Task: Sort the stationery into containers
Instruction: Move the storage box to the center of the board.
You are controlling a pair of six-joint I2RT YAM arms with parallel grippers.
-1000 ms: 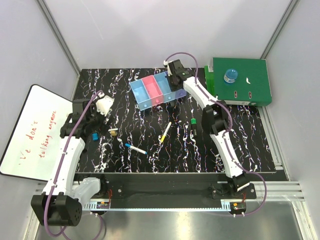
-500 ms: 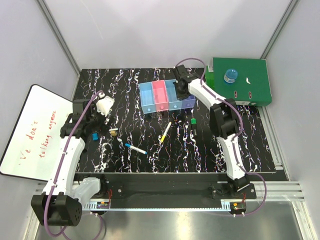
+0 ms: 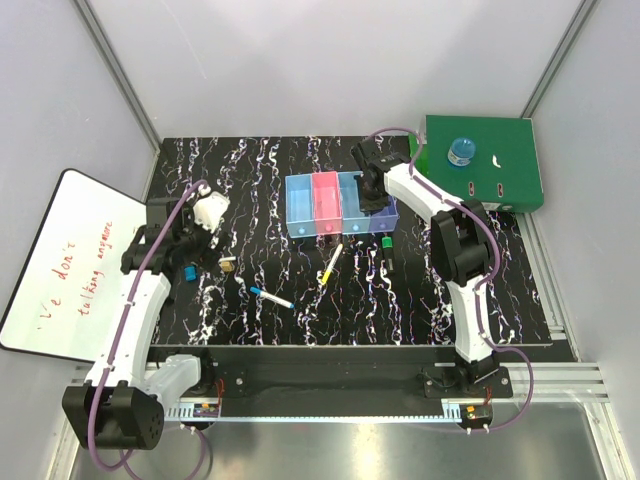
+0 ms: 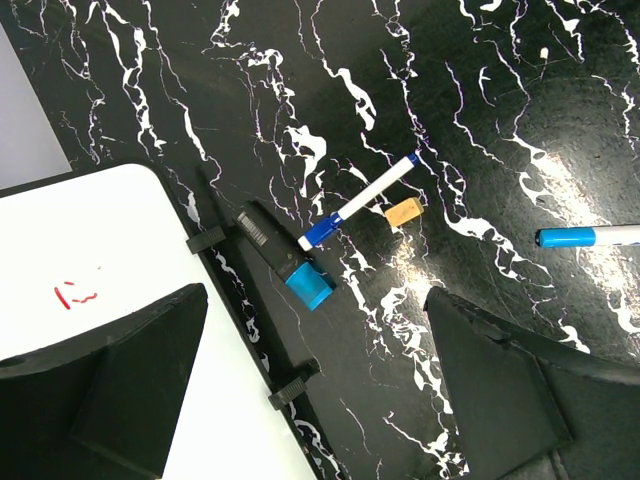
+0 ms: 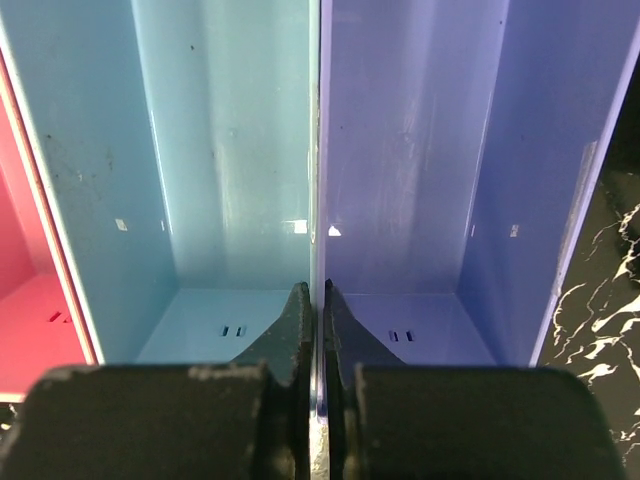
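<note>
From above, you'll see the row of bins (image 3: 327, 203) toward the back of the table (image 3: 250, 170): light blue, pink, light blue and purple from left to right. The right gripper (image 3: 372, 192) is down on it near the purple end. In front of the bins lie the yellow-and-white pen (image 3: 331, 265) and the green-capped marker (image 3: 385, 246). Further left are the blue-capped white marker (image 3: 272, 298) and a small tan piece (image 3: 228, 265). The left gripper (image 3: 180, 238) hangs over the table's left side, beside the whiteboard (image 3: 60, 270). On the green folder (image 3: 500, 185) at the back right rest a round blue object (image 3: 460, 151) and a small white stick (image 3: 497, 160). Your left wrist camera shows that gripper's fingers (image 4: 120, 380) spread wide with nothing between them. Below it, a dark marker with a light-blue cap (image 4: 285, 262) lies just beside the whiteboard's edge. A slim white pen with a blue tip (image 4: 360, 200) lies close to it, with the tan piece just beside that. The blue-capped white marker shows at the right edge. Your right wrist camera shows the fingertips (image 5: 298, 320) pressed together, pinching the shared wall between the second light-blue bin and the purple one. Both bins look bare inside, and the pink one shows at the left edge.
</note>
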